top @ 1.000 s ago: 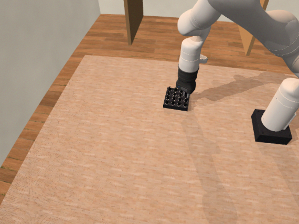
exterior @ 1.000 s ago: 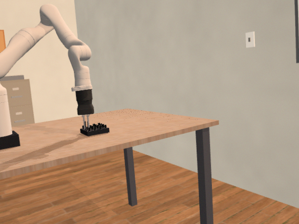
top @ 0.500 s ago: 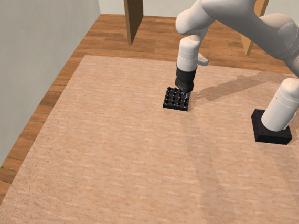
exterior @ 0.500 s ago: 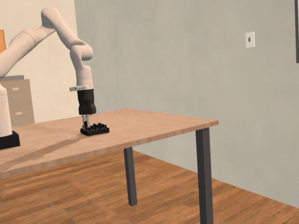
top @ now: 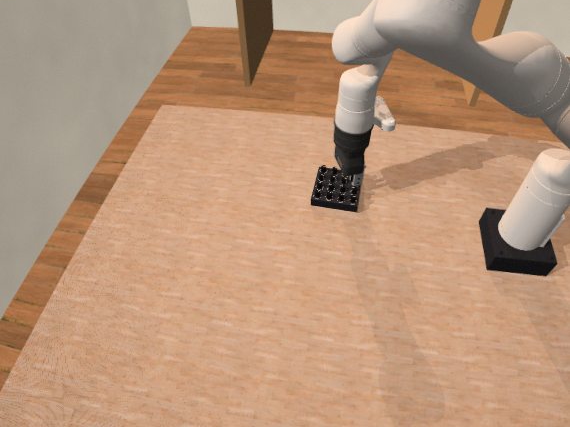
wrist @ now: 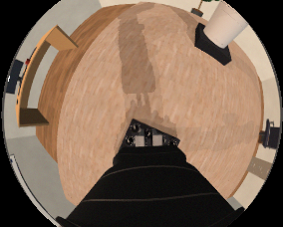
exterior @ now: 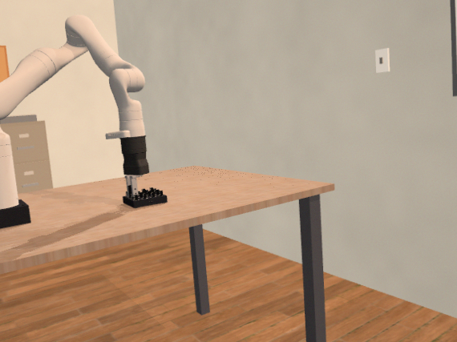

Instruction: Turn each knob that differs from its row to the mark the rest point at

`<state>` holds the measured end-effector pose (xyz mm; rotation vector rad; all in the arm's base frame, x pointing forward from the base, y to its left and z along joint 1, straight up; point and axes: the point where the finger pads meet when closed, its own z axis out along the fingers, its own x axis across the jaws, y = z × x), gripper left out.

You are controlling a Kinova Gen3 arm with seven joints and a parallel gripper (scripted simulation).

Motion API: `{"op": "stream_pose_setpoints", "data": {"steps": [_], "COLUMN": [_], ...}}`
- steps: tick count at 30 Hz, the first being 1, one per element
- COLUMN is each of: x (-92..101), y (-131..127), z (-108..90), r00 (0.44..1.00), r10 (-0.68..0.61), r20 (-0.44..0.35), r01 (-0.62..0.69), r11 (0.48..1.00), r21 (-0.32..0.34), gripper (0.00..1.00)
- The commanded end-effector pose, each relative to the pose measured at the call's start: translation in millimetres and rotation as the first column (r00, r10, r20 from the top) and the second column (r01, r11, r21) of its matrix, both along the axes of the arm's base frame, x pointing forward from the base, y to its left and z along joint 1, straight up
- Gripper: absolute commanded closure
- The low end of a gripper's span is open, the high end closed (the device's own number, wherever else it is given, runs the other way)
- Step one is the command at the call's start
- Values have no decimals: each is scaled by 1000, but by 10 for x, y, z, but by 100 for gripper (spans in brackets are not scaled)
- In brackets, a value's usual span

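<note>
The black knob box (top: 334,203) (exterior: 149,202) (wrist: 133,133) stands on its feet near the middle of the wooden table (top: 200,281) (exterior: 240,193). It carries four rows of small black knobs. My gripper (top: 356,179) (exterior: 131,193) (wrist: 147,134) points straight down onto the box corner that is far right in the top view. Its fingers are shut on a knob at that corner. The gripper body hides that knob and much of the box in the wrist view. The knob names, marks and white lines are too small to read.
The arm's black base (top: 517,253) (exterior: 14,214) (wrist: 211,45) stands on the table to the right of the box in the top view. A wooden desk (top: 255,26) stands on the floor beyond the table. A grey wall (top: 75,96) runs along the left.
</note>
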<state>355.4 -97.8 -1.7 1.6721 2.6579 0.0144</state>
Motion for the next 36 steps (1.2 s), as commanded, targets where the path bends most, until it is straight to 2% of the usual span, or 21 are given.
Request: {"op": "stream_pose_setpoints", "data": {"steps": [1, 13, 26, 36], "x": [-2, -2, -2, -2], "y": [-13, -13, -13, -13], "z": [-5, -5, -5, -5], "r00": [999, 959, 915, 899], "r10": [-46, -282, -403, -439], "r20": [-3, -4, -5, -5], "r01": [46, 282, 403, 439], "r11": [999, 959, 915, 899], "r21": [-3, -2, -2, -2], "gripper": [70, 70, 70, 70]}}
